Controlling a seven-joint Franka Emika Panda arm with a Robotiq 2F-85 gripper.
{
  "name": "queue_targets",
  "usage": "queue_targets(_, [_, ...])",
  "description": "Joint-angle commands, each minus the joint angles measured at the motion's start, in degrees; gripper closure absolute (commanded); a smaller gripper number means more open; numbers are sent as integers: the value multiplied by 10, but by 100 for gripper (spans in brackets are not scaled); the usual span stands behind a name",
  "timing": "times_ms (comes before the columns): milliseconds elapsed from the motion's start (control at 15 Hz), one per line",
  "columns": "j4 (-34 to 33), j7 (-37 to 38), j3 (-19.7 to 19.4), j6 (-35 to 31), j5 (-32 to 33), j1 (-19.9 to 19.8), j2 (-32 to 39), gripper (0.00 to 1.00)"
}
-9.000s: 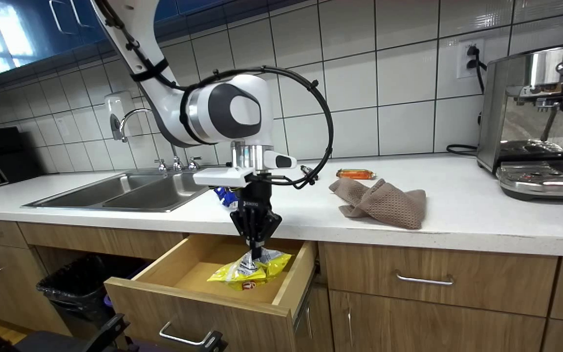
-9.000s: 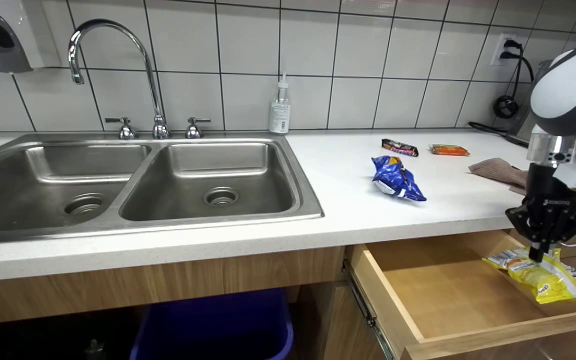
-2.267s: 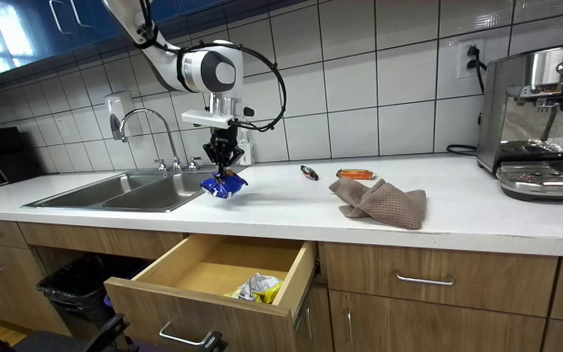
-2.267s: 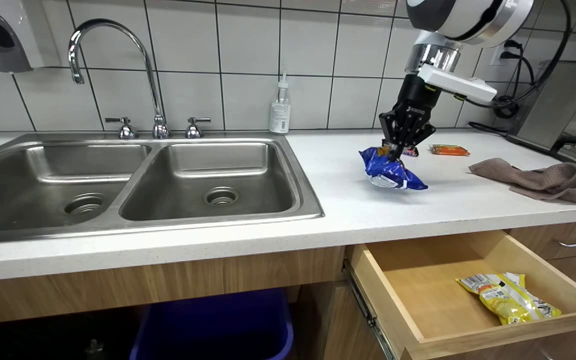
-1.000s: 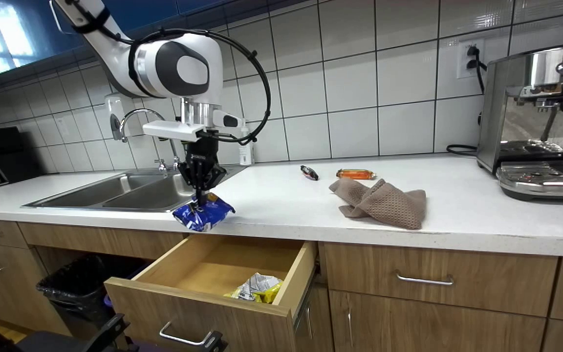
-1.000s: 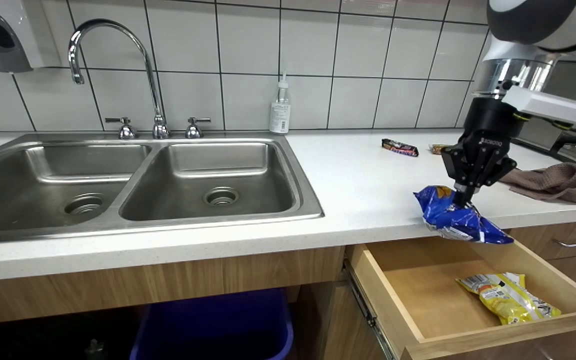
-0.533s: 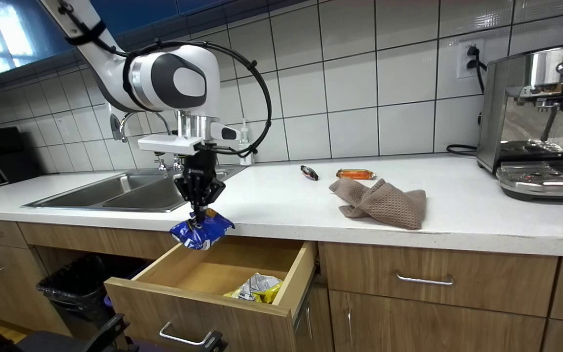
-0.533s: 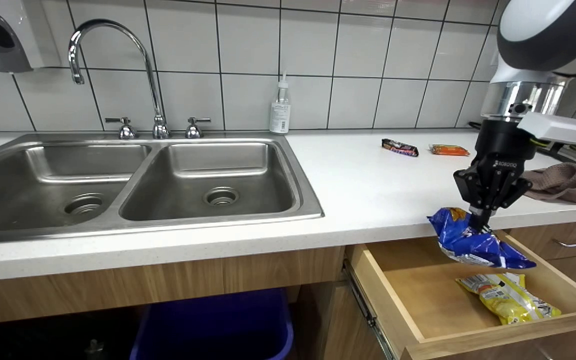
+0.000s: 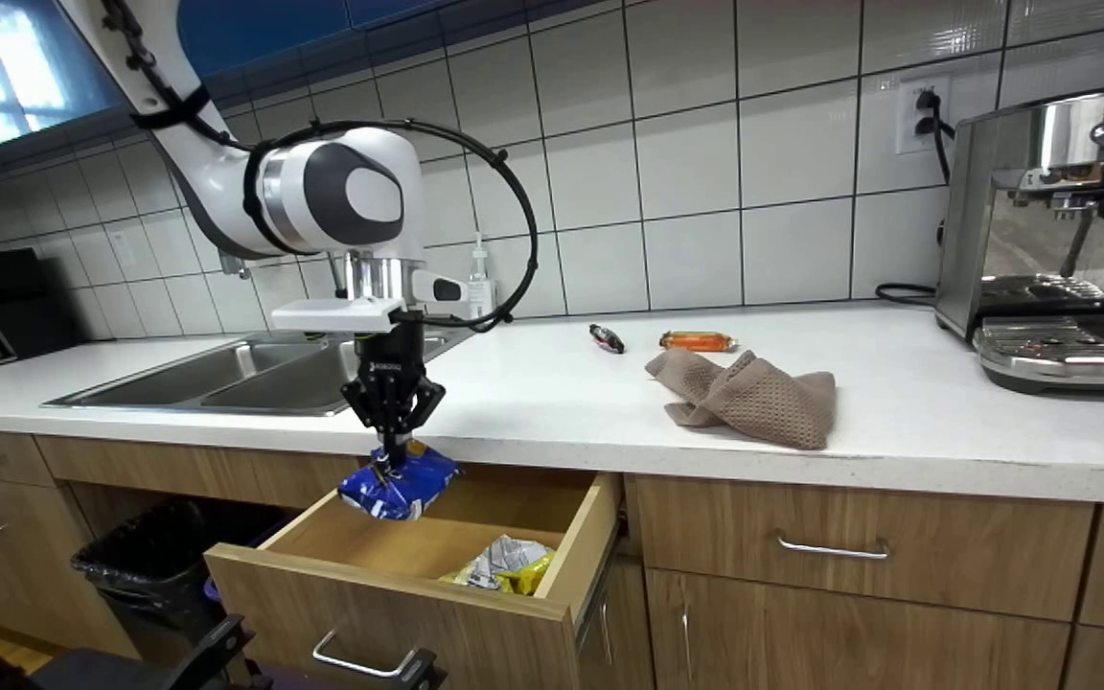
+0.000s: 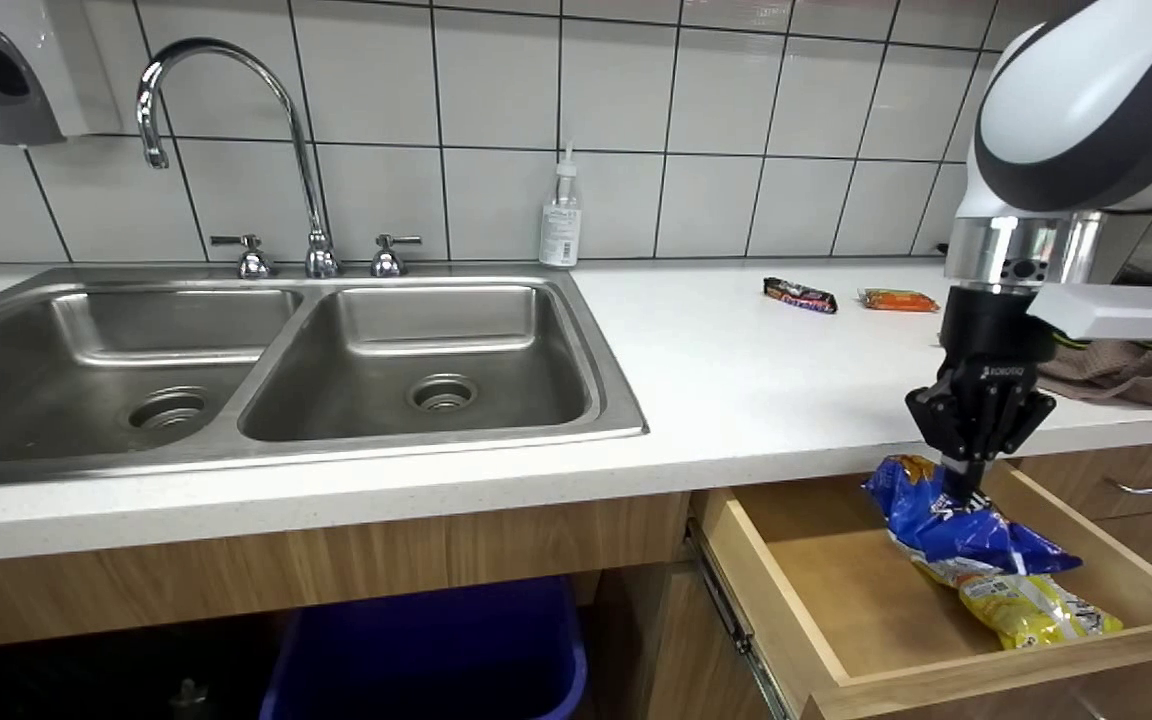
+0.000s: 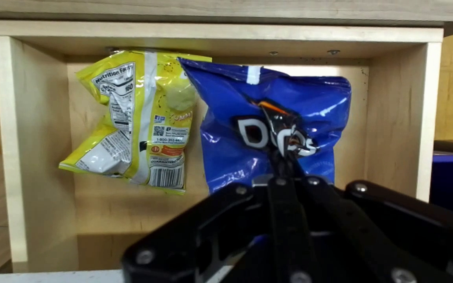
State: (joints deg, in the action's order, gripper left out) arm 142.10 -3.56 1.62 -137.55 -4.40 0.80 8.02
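My gripper is shut on a blue chip bag, pinching it near its middle. The same gripper and blue bag hang over the open wooden drawer. In the wrist view the fingertips press into the lettering of the blue bag. A yellow chip bag lies in the drawer beside it; a corner of the blue bag overlaps its edge in that view. I cannot tell whether the bags touch. The yellow bag also shows in both exterior views.
On the white counter lie a brown cloth, an orange-wrapped bar and a dark-wrapped bar. A steel sink is set in the counter. An espresso machine stands there too. A trash bin stands below.
Earlier my gripper held the yellow bag at the drawer; that bag now lies inside. The blue bag was then lifted off the counter, carried over the drawer and lowered during the last second.
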Motion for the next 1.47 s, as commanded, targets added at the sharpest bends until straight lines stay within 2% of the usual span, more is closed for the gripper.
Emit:
queue_targets(0, [-4,21,0,-18,29,8,20,100])
queue_targets(267, [-2,29,-1,-30,43,14,32,100])
queue_targets(333, [0,32,-1,-33,47,15,31,74])
queue_targets(400, [1,32,-2,-34,48,16,31,73])
queue_targets(533, [2,33,-2,-36,50,16,29,60])
queue_targets(1000, [18,27,-3,-14,57,14,5,6])
queue_targets(1067, [20,24,-4,-8,59,13,1,1])
queue_targets(1400, [46,17,-8,36,70,8,-28,0])
